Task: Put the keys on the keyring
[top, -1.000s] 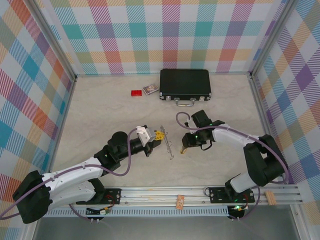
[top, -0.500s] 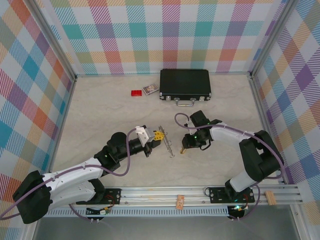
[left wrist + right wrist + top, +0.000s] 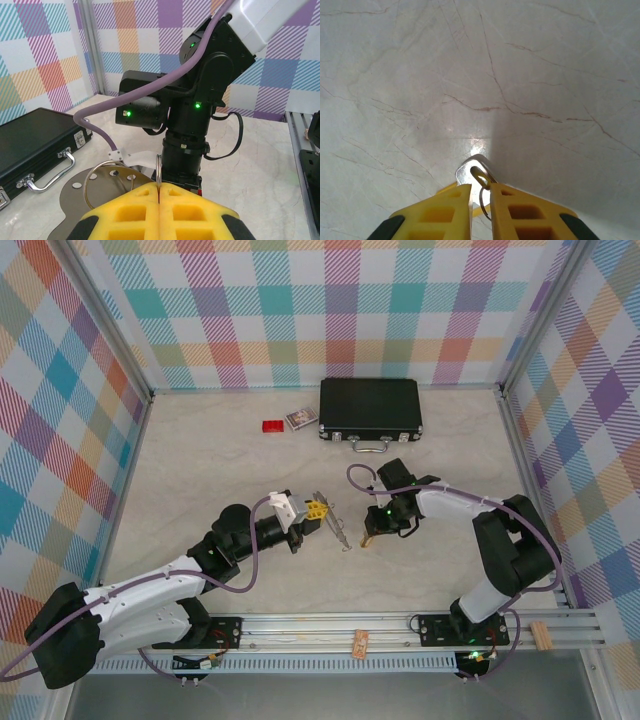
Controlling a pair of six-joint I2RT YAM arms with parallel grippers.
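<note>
- Pale marbled tabletop [image 3: 200,460] lies beneath both arms, with plaid walls [image 3: 300,310] all around.
- The keyring [image 3: 337,528] juts past the left gripper [image 3: 317,509], and its long axis slants from those fingertips toward the right gripper [image 3: 368,537].
- Left jaws are clamped tight on the ring's wire.
- Right jaws stand narrow, with the silver key [image 3: 474,172] poking out at their tips. Whether they grip it can't be told.

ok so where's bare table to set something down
Free: table left of the red block, up to the wall; right of the black case; near strip by the rail. Crowded: centre, where left end effector and right end effector meet at the keyring.
</note>
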